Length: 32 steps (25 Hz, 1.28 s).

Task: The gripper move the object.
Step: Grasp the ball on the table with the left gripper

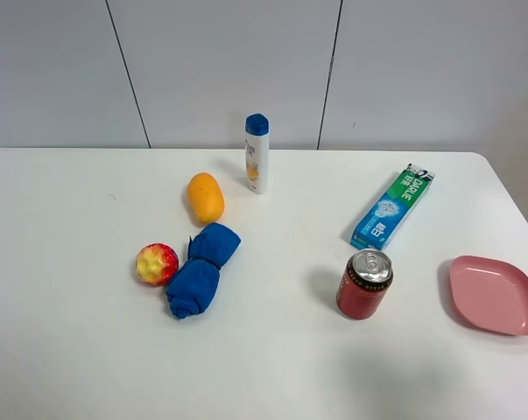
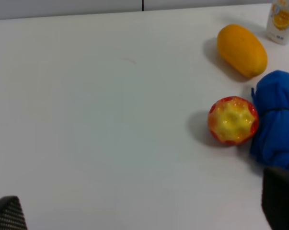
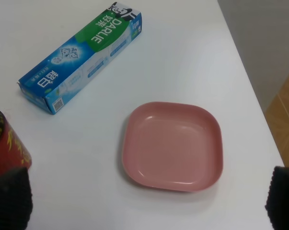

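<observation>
Overhead view: the fruit rests on the table, touching the blue cloth and near the mango. No arm is in view.

Left wrist view: the left gripper is spread wide and holds nothing. The fruit lies ahead of it, ungrasped.

Right wrist view: the right gripper is likewise spread and empty, near the pink plate.

The move is not yet started; approach, grasp and transfer remain.

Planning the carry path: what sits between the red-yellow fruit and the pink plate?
In the exterior high view: the blue rolled cloth right beside the fruit, then the red can nearer the pink plate.
</observation>
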{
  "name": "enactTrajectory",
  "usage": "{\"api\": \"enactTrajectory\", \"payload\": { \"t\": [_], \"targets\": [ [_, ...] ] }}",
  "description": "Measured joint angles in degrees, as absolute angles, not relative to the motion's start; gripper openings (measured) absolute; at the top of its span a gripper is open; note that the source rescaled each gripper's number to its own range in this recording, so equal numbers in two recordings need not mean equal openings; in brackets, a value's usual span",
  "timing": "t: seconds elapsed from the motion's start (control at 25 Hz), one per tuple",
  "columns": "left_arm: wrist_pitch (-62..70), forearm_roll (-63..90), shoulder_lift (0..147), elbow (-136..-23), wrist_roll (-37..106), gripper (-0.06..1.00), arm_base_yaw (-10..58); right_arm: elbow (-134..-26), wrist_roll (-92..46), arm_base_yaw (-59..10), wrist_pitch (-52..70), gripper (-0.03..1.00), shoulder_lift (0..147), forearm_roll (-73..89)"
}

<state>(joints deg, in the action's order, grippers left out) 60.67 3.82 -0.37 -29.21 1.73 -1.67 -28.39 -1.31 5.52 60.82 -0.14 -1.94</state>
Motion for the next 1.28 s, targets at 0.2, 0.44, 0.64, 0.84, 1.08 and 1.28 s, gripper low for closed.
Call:
{"api": "enactTrajectory", "payload": {
  "t": [0.2,0.44,0.64,0.84,1.08,1.28],
  "targets": [
    [60.7,3.8,-0.4,-29.2,1.7,1.0,-1.7,-28.4,-1.3,5.5,60.8,1.0,-0.1,-1.9],
    [60.7,3.8,-0.4,-29.2,1.7,1.0,-1.7,-28.4,-1.3,5.5,60.8,1.0,-0.1,-1.9],
    [60.7,3.8,-0.4,-29.2,1.7,1.0,-1.7,-28.4,-1.3,5.5,60.8,1.0,-0.1,-1.9],
    [60.7,3.8,-0.4,-29.2,1.7,1.0,-1.7,-28.4,-1.3,5.5,60.8,1.0,-0.1,-1.9],
    [60.7,3.8,-0.4,-29.2,1.7,1.0,-1.7,-28.4,-1.3,5.5,60.8,1.0,-0.1,-1.9],
    [60.7,3.8,-0.4,-29.2,1.7,1.0,-1.7,-28.4,-1.3,5.5,60.8,1.0,-0.1,-1.9]
  ]
}}
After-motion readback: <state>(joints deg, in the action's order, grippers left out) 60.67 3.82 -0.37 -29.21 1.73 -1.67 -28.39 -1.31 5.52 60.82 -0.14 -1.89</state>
